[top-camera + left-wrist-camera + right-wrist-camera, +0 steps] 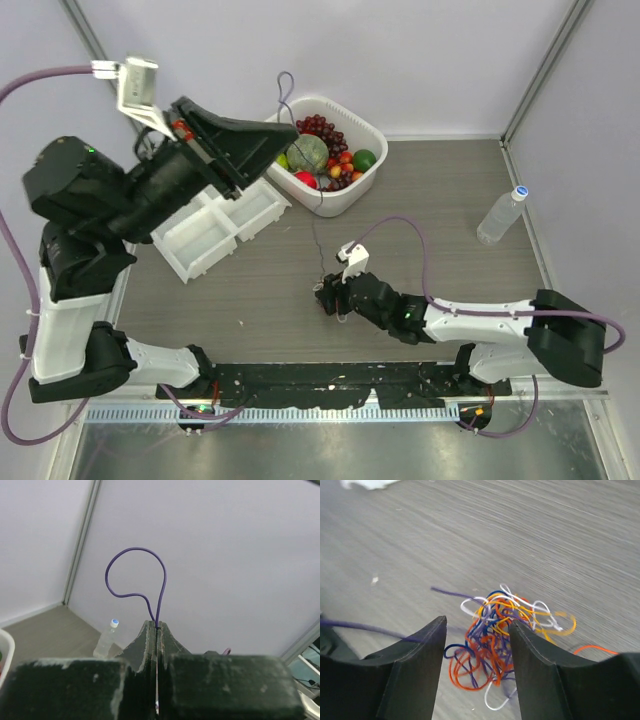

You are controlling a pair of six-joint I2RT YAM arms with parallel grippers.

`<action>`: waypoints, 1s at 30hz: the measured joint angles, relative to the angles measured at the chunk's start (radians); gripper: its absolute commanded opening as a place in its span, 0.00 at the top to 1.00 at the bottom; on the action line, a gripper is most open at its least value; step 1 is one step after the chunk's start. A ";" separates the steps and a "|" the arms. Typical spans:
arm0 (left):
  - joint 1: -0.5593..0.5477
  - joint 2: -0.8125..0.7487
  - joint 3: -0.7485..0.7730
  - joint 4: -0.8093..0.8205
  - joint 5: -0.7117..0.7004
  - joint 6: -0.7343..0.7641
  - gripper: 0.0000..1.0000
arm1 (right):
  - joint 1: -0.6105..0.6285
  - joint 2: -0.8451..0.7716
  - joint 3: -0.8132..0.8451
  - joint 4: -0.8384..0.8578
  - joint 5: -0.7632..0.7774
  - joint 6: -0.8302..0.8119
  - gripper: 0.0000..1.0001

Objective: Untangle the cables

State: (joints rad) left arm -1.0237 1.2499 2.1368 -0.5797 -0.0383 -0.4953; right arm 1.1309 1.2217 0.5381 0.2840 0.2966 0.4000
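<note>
The task is looking only just begun. The left claw (157, 626) is pressing fully closed on one purple cable (134, 566) and is holding it high above the desk (260, 295), its free end curling in a loop above the fingers. A thin dark line is running down from there toward the heap, so this cable is probably not free yet. The tangle (495, 635) of orange-red, yellow, white and blue-purple cables is lying near the middle of the desk, a little toward the near edge, all knotted together. The right claw (477, 630) is hanging partly open just over it, gripping nothing.
</note>
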 measured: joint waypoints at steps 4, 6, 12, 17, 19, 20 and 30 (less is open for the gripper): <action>0.000 0.022 0.137 -0.012 0.003 0.027 1.00 | -0.003 0.069 -0.035 0.031 0.170 0.104 0.48; 0.000 0.013 0.175 -0.015 -0.011 0.045 1.00 | -0.016 0.064 -0.074 0.026 0.249 0.163 0.48; 0.000 -0.058 0.161 -0.021 -0.128 0.137 1.00 | -0.129 -0.056 -0.145 -0.124 0.380 0.274 0.43; 0.000 -0.097 0.114 -0.032 -0.246 0.208 1.00 | -0.243 -0.217 -0.147 -0.265 0.411 0.288 0.37; 0.000 -0.084 0.115 -0.043 -0.281 0.235 1.00 | -0.307 -0.248 -0.147 -0.315 0.403 0.288 0.35; 0.000 -0.072 0.120 -0.051 -0.302 0.250 1.00 | -0.335 -0.255 -0.147 -0.341 0.399 0.289 0.34; -0.001 -0.069 -0.068 -0.076 -0.431 0.332 1.00 | -0.359 -0.244 -0.061 -0.372 -0.008 0.132 0.30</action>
State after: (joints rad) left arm -1.0248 1.1805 2.0689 -0.6559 -0.4690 -0.1638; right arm 0.7715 0.9775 0.4767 -0.0879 0.2890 0.5320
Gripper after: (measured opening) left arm 0.010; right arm 0.694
